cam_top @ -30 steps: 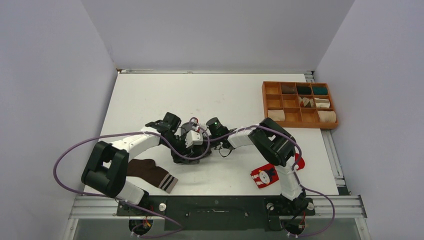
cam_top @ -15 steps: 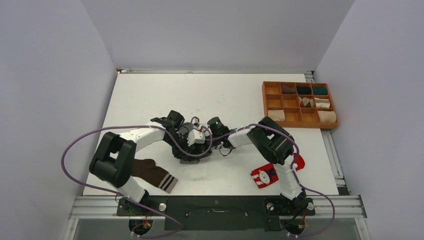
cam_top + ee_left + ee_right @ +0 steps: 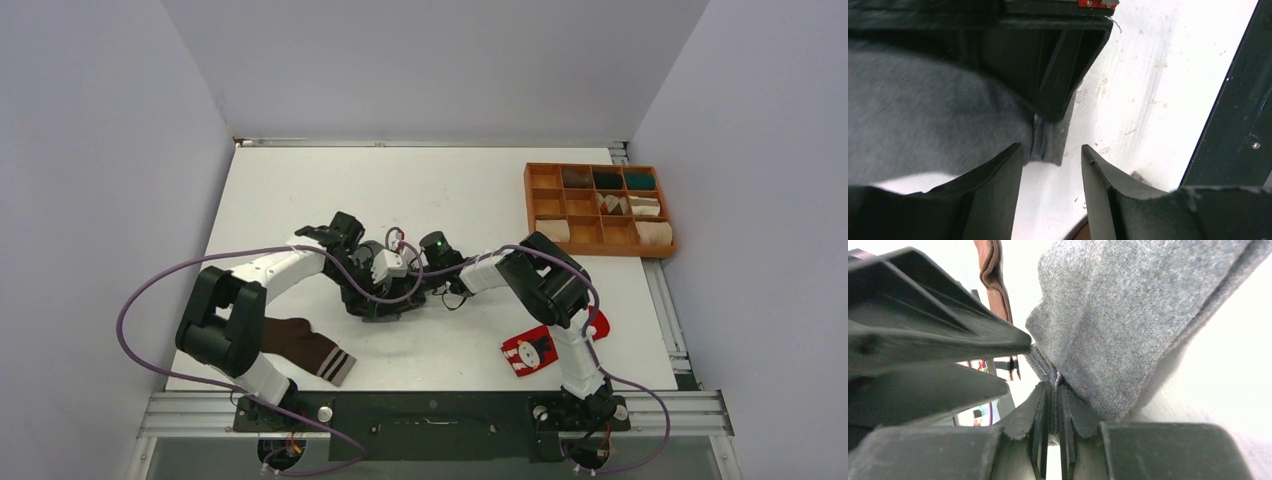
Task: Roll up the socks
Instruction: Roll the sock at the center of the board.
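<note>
The grey sock lies mid-table under both grippers, mostly hidden in the top view. My right gripper is shut on the sock's folded edge. My left gripper stands open just short of the grey sock's corner, with bare table between its fingers; in the top view it sits beside the right one. The dark brown sock with a striped cuff lies flat at the near left. The red sock lies at the near right, partly under the right arm.
A wooden tray of small compartments, some holding rolled bundles, stands at the far right. Purple cables loop off both arms near the table's front. The left arm's elbow overhangs the brown sock. White walls close in three sides.
The left arm's elbow has shifted slightly right and its wrist has stayed over the grey sock. The right arm has kept its grip and place.
</note>
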Robot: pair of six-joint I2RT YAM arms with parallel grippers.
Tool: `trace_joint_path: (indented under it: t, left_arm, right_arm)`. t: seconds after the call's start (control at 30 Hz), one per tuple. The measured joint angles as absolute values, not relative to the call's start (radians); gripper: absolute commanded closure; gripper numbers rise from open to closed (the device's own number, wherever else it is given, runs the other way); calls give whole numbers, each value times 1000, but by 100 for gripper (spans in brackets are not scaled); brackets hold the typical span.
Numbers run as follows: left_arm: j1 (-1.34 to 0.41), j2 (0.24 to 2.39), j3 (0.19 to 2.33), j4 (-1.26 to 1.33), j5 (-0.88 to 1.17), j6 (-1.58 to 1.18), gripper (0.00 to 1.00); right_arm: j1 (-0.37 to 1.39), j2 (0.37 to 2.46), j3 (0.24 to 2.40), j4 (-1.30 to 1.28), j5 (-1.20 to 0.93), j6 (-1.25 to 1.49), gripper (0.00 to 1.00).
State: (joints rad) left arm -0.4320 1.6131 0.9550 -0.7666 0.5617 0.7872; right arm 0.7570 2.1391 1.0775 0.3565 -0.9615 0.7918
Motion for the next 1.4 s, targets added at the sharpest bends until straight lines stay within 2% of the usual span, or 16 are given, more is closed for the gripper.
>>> trace_joint_path:
  t: [0.27, 0.63, 1.13, 1.27, 1.33, 1.4]
  left_arm:
    - [-391, 1517, 989, -812, 598, 788, 61]
    - [-432, 1576, 893, -789, 564, 778, 66]
    - [-438, 1610, 893, -719, 558, 724, 64]
    - [-440, 1621, 899, -702, 553, 702, 69]
    - [-440, 1626, 902, -694, 551, 691, 78]
    - [-440, 1633, 904, -683, 548, 684, 92]
  right_arm:
    - [746, 2125, 1000, 471, -952, 878, 95]
    - [761, 2113, 935, 583, -907, 986, 95]
    - [759, 2113, 929, 593, -898, 1009, 95]
    - [756, 2113, 929, 593, -898, 1011, 95]
    - [752, 2113, 929, 593, -898, 1011, 95]
    - [748, 2113, 929, 593, -899, 1011, 95]
